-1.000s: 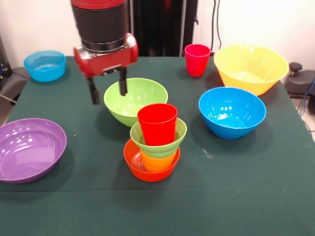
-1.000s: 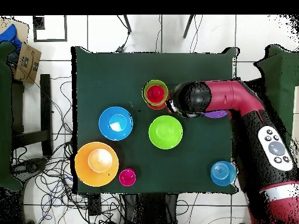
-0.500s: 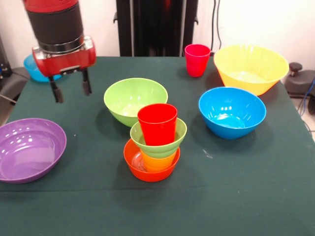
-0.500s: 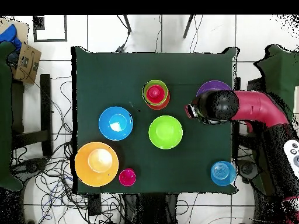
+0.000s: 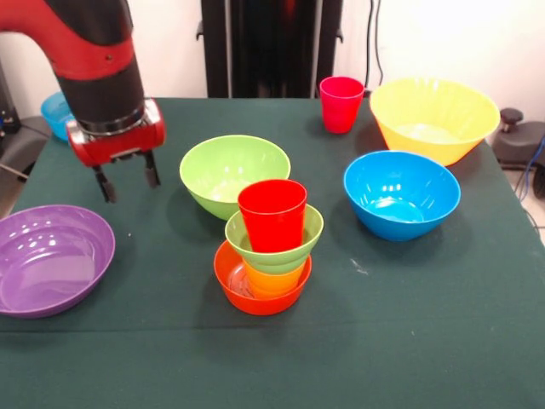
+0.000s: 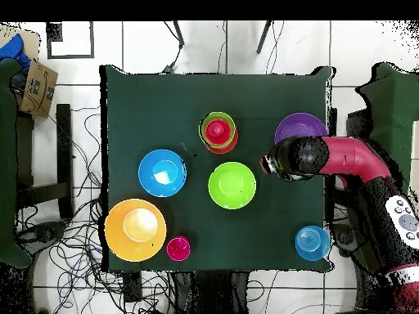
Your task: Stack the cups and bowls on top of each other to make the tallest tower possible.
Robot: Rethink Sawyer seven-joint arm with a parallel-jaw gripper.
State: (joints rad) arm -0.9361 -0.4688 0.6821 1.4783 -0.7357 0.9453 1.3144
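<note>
Although four pieces are already nested, most of the stacking is judged to be left. The tower (image 5: pixel 266 251) is seen near the front middle of the dark green cloth-covered table (image 5: pixel 409 324): a small glossy orange plastic bowl (image 5: pixel 255 296) at the base, a yellow-orange tapered plastic cup (image 5: pixel 272 281) in it, a small green plastic bowl (image 5: pixel 274 247) on that, and a red plastic tumbler (image 5: pixel 272 213) standing upright on top. In the overhead view the same stack (image 6: pixel 218 132) is found toward the upper middle of the table.

Six pieces are still loose: a larger lime-green bowl (image 5: pixel 234 170) just behind the tower, a medium blue bowl (image 5: pixel 402 192), a large yellow bowl (image 5: pixel 434 115), a pink-magenta cup (image 5: pixel 341 102) beside it, a wide shallow purple bowl (image 5: pixel 51 256), and a small light-blue bowl (image 5: pixel 53 111) partly hidden behind the arm.

The black two-fingered gripper (image 5: pixel 128 176) is held above bare cloth between the purple bowl and the lime-green bowl, touching neither. Its fingers are parted, and nothing is held between them.

The wide bowls are judged awkward to place on the narrow red tumbler, so added height will depend on how the remaining pieces are ordered.
</note>
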